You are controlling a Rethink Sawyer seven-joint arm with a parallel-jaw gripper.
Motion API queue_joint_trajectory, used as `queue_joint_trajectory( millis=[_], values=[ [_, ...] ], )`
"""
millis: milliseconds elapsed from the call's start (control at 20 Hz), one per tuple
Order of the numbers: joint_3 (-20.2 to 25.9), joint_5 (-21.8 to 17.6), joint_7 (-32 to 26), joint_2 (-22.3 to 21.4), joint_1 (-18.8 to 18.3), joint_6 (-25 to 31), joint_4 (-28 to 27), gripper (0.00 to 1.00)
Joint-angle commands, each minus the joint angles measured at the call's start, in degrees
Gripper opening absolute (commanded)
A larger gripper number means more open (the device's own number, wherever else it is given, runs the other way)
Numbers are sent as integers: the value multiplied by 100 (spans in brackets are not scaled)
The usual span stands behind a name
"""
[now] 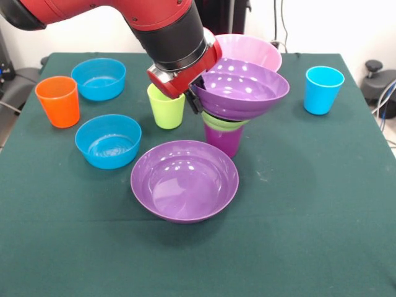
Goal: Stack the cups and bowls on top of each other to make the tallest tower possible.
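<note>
An orange cup [58, 101] stands upright at the far left, with a small blue bowl [98, 78] just behind it and a second blue bowl [108, 140] nearer. A lime green cup [166, 109] stands at centre. Just right of it the purple cup [223, 140] carries a green bowl [221, 123] and, above that, a wide purple bowl [242, 88], tilted. The pink bowl [247, 51] sits behind. Another purple bowl [184, 180] lies nearest, and the light blue cup [323, 90] stands far right.
</note>
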Motion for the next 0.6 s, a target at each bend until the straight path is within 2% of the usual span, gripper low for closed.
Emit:
queue_joint_trajectory(
  millis=[50, 600],
  values=[
    [-133, -112, -1068, 159, 229, -129, 174, 0],
    [-281, -285, -1180, 27, 309, 112, 107, 0]
  ],
)
